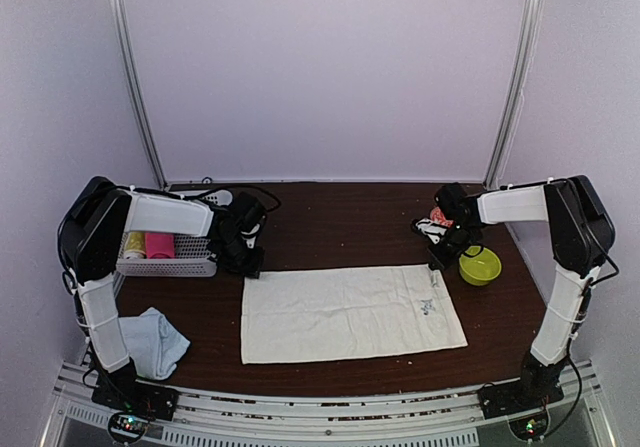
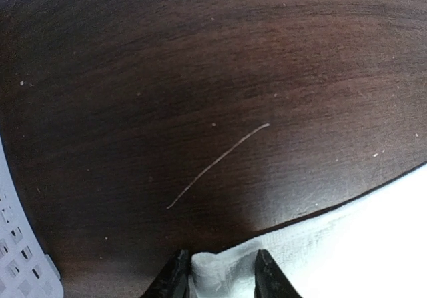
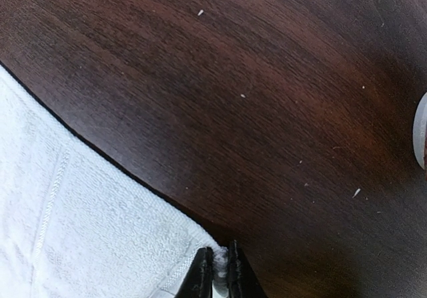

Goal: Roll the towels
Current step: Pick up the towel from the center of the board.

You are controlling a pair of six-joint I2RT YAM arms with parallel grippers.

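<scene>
Cream-white towel (image 1: pixel 350 312) lies flat and unrolled mid-frame on your desk (image 1: pixel 340 222). The pale blue towel (image 1: pixel 155 342) sits crumpled at lower left, so both rolls are left to do. Your right pincer (image 3: pixel 219 279) is pinched on the flat towel's upper right corner. Your left pincer (image 2: pixel 221 279) straddles the upper left corner, half closed, and you cannot tell whether it grips. A green bowl (image 1: pixel 480 265) and a basket (image 1: pixel 180 267) sit just beside those corners.

Cream-white towel (image 1: pixel 350 312): long plain rectangle, spread flat at centre of desk (image 1: pixel 340 229), long side running left-right, faint mark near right end. Far-right corner pinched in my right jaws. Far-left corner sits between my left jaws, tips apart. Pale blue towel (image 1: pixel 157 342): crumpled heap, near-left desk corner.
</scene>
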